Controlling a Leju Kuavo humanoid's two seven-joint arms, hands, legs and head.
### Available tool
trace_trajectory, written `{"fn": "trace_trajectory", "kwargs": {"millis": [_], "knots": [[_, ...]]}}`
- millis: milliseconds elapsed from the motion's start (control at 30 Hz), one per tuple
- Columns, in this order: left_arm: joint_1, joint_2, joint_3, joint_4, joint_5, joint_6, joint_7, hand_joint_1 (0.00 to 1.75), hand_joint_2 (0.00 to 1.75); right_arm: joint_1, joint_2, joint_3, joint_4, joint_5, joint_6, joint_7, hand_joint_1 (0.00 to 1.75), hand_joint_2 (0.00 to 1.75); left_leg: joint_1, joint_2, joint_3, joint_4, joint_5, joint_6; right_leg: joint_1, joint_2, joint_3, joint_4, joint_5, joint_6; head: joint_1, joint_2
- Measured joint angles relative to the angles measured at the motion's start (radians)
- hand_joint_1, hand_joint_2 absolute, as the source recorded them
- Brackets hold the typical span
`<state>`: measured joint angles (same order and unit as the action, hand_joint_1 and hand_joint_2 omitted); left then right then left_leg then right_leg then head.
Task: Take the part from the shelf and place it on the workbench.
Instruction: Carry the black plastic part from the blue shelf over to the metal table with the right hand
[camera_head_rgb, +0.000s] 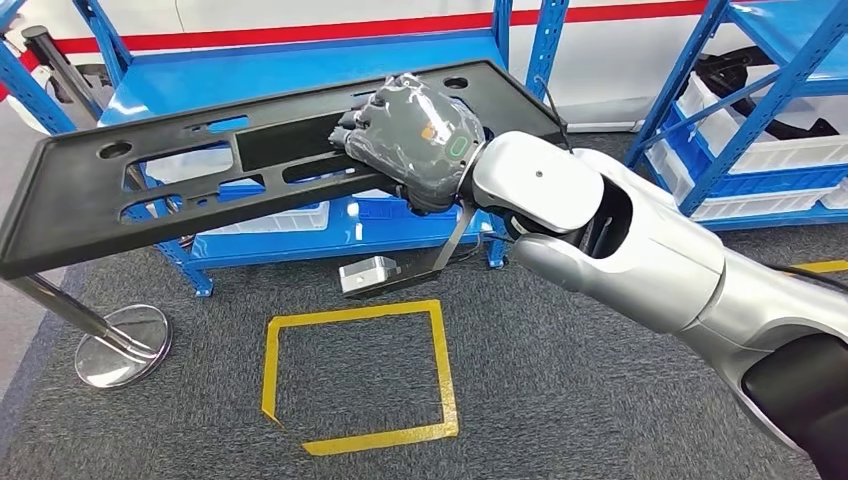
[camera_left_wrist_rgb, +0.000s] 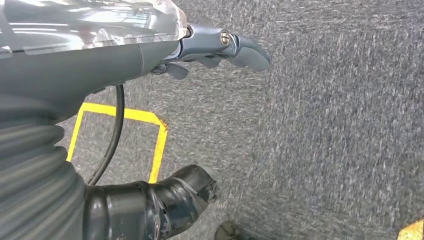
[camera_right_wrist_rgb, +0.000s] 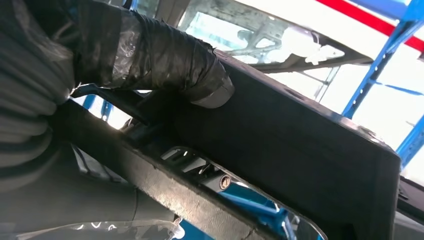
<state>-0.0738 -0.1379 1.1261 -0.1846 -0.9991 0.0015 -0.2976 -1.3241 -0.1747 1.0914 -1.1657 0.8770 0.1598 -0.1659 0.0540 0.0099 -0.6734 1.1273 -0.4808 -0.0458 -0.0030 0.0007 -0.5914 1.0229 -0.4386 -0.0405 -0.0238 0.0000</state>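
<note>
A long, flat black plastic panel with slotted cut-outs and round holes (camera_head_rgb: 200, 170) is held clear of the floor in front of the blue metal shelf rack (camera_head_rgb: 300, 60). The right hand (camera_head_rgb: 415, 140) is closed over the panel's near long edge, toward its right end, with the fingers (camera_head_rgb: 352, 118) curled into a cut-out; in the right wrist view the taped thumb (camera_right_wrist_rgb: 165, 55) is pressed against the panel's dark face (camera_right_wrist_rgb: 300, 140).

The panel's long axis is seen to run left to right across the head view, the left end lying lower and nearer, the right end higher and closer to the rack. Its broad face is turned upward and tilted slightly toward the camera.

The left end of the panel overhangs a chrome stanchion post with a round base (camera_head_rgb: 120, 345); whether they touch cannot be told. A second blue shelf rack holding white bins (camera_head_rgb: 760, 130) stands well apart on the right. Open grey carpet (camera_head_rgb: 600, 400) lies below the panel, marked with a yellow taped square (camera_head_rgb: 360, 375). A small grey box (camera_head_rgb: 368, 273) is held above the carpet on a bracket from the right wrist.

The left hand (camera_left_wrist_rgb: 220, 50) hangs over the carpet, fingers loosely extended and holding nothing.
</note>
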Motion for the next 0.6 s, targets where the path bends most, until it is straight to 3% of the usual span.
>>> {"fn": "trace_trajectory", "kwargs": {"millis": [67, 100, 133, 167, 233, 300, 400, 467, 567, 600], "knots": [[0.001, 0.002, 0.0, 0.0, 0.0, 0.0, 0.0, 0.0, 1.75, 0.004, 0.0, 0.0, 0.001, 0.0, 0.0, 0.0, 1.75, 1.75, -0.009, -0.001, -0.056, 0.133, -0.061, 0.006, 0.01, 0.0, -0.006, 0.0, 0.004, -0.008, 0.0, 0.0], [0.001, 0.003, 0.0, 0.0, 0.0, 0.0, 0.0, 0.0, 1.75, 0.006, 0.0, 0.0, 0.001, 0.0, 0.0, 0.0, 1.75, 1.75, -0.014, -0.001, -0.07, 0.169, -0.071, 0.01, 0.016, 0.001, -0.008, 0.001, 0.005, -0.01, 0.0, 0.0], [0.002, 0.003, 0.0, 0.0, 0.0, 0.0, 0.0, 0.0, 1.75, 0.008, 0.0, 0.0, 0.002, 0.0, 0.0, 0.0, 1.75, 1.75, -0.02, -0.002, -0.066, 0.169, -0.062, 0.015, 0.021, 0.002, -0.01, 0.003, 0.006, -0.012, 0.0, 0.0], [0.003, 0.003, 0.0, 0.0, 0.0, 0.0, 0.0, 0.0, 1.75, 0.009, 0.0, 0.0, 0.003, 0.0, 0.0, 0.0, 1.75, 1.75, -0.025, -0.002, -0.04, 0.128, -0.037, 0.022, 0.025, 0.003, -0.011, 0.005, 0.006, -0.013, 0.0, 0.0], [0.002, 0.005, 0.0, 0.0, 0.0, 0.0, 0.0, 0.0, 1.75, 0.009, 0.0, 0.0, 0.003, 0.0, 0.0, -0.001, 1.75, 1.75, -0.036, -0.004, 0.036, -0.006, 0.016, 0.039, 0.032, 0.005, -0.013, 0.01, 0.004, -0.014, 0.0, 0.0], [0.002, 0.007, 0.0, 0.0, 0.0, 0.0, -0.003, 0.0, 1.75, 0.009, 0.0, 0.0, 0.004, 0.0, 0.0, -0.002, 1.75, 1.75, -0.043, -0.004, 0.077, -0.086, 0.035, 0.05, 0.036, 0.006, -0.018, 0.016, 0.004, -0.011, 0.001, 0.0], [0.001, 0.008, 0.0, 0.0, -0.002, 0.0, -0.009, 0.0, 1.75, 0.011, 0.0, 0.0, 0.006, 0.008, -0.002, 0.0, 1.75, 1.75, -0.041, -0.005, 0.08, -0.104, 0.042, 0.056, 0.035, 0.005, -0.021, 0.018, 0.005, -0.001, 0.001, 0.0], [0.001, 0.008, 0.0, 0.0, -0.001, -0.001, -0.011, 0.0, 1.75, 0.009, -0.001, 0.0, 0.006, 0.029, -0.01, 0.006, 1.75, 1.75, -0.034, -0.006, 0.085, -0.117, 0.052, 0.064, 0.033, 0.004, -0.037, 0.056, -0.026, 0.011, 0.001, 0.0], [0.002, 0.007, 0.0, 0.0, 0.0, -0.001, -0.012, 0.0, 1.75, 0.016, -0.001, 0.001, 0.008, 0.049, -0.02, 0.013, 1.75, 1.75, -0.03, -0.015, 0.081, -0.122, 0.058, 0.067, 0.011, 0.004, -0.118, 0.233, -0.116, 0.034, 0.002, 0.0], [0.002, 0.007, 0.0, 0.0, 0.0, -0.001, -0.012, 0.0, 1.75, 0.02, -0.002, 0.003, 0.009, 0.051, -0.02, 0.014, 1.75, 1.75, -0.028, -0.021, 0.08, -0.121, 0.059, 0.065, 0.003, 0.004, -0.137, 0.276, -0.126, 0.04, 0.002, 0.0]]}}
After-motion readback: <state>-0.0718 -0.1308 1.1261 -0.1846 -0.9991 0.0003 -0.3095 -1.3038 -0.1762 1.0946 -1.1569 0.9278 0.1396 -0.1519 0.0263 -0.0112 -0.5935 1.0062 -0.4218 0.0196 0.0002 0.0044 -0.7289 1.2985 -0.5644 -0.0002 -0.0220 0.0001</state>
